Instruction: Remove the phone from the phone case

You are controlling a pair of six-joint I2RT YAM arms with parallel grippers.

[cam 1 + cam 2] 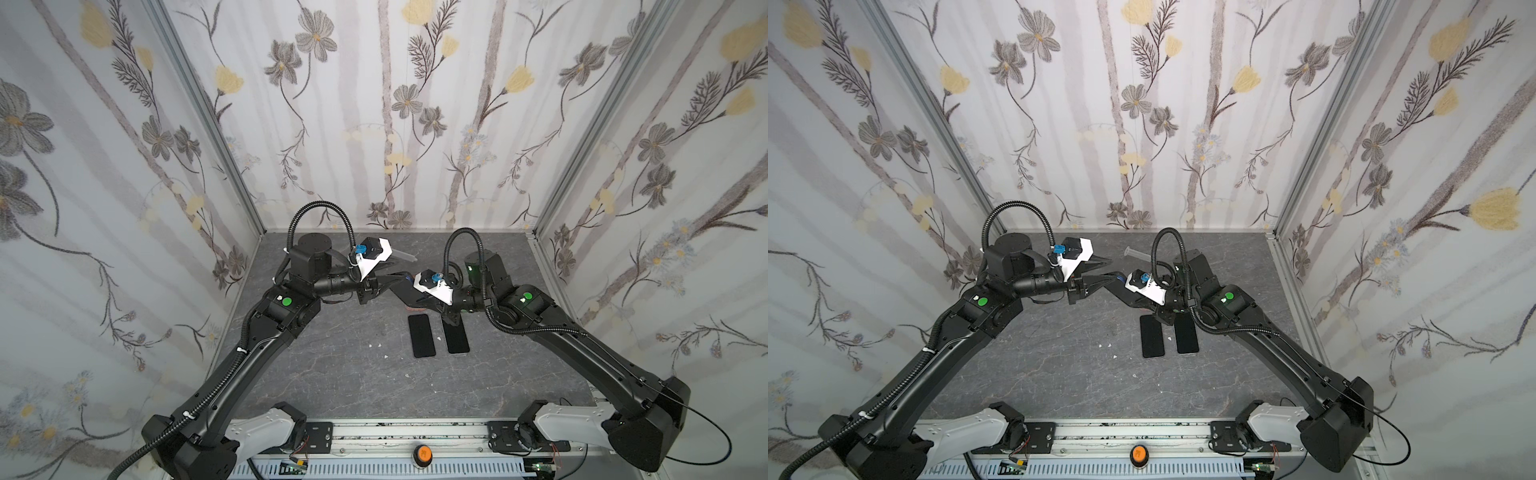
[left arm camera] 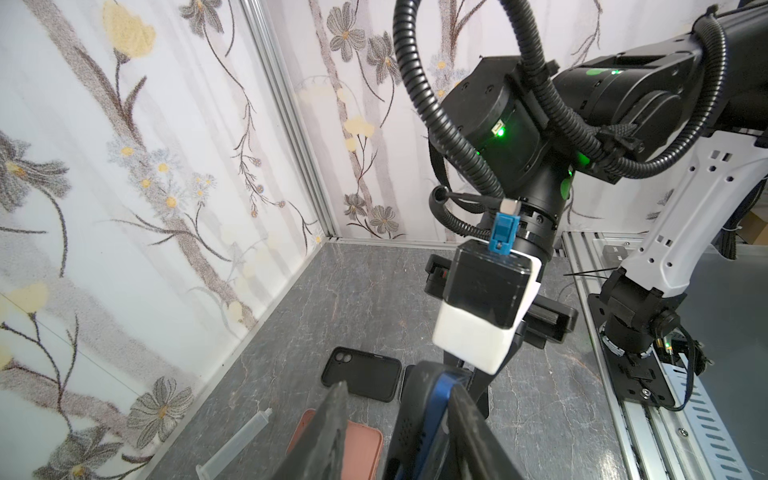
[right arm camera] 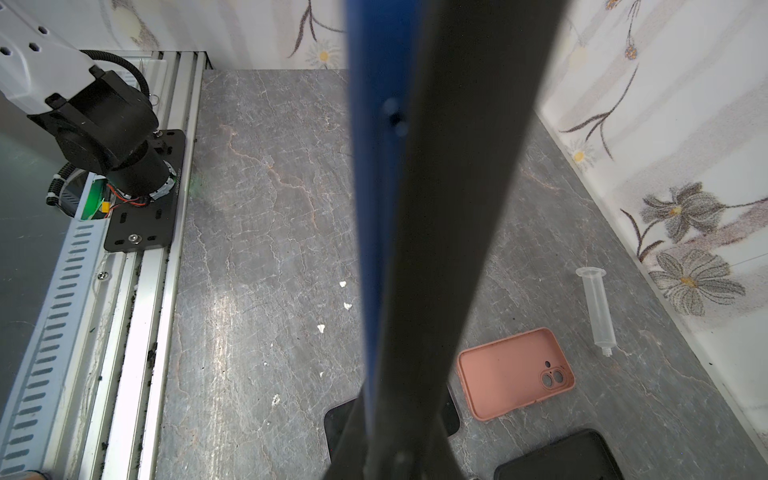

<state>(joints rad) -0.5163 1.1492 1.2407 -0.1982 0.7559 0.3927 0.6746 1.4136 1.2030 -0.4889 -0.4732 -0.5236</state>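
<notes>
A blue-edged phone in a black phone case hangs on edge above the table between my two grippers. My right gripper is shut on it; in the right wrist view the blue phone edge and the black case run up the picture from the gripper. My left gripper is open around the free end. One of its fingers lies against the phone's side. The other stands apart from the case.
Under the held phone lie an empty black case, a pink case and a clear syringe barrel. Both top views show two flat black pieces side by side. The rear wall is close.
</notes>
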